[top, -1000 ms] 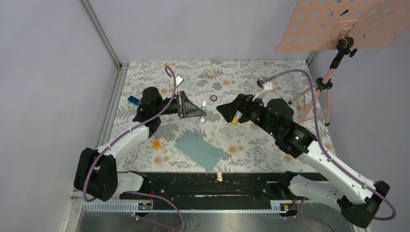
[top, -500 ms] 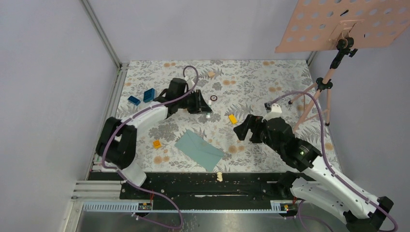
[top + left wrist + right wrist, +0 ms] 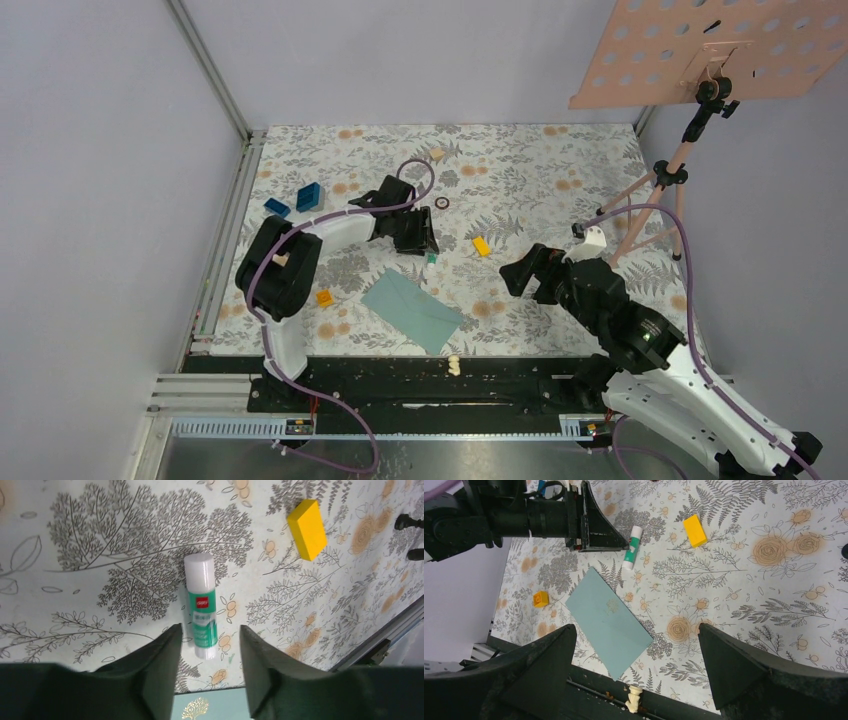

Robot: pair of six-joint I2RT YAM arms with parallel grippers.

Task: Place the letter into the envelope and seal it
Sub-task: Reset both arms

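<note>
envelope (image 3: 412, 310) lies closed by the counter's (image 3: 560, 170) near edge, letter unseen: probably done. left gripper (image 3: 210, 630) jaws apart, right gripper (image 3: 636, 627) wide, both empty.

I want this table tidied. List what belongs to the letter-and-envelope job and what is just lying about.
Job:
- envelope
- glue stick, probably for sealing
- letter: not in sight

Lying about:
- yellow block
- orange block
- blue block
- second blue block
- small ring
- pink perforated board on its stand
</note>
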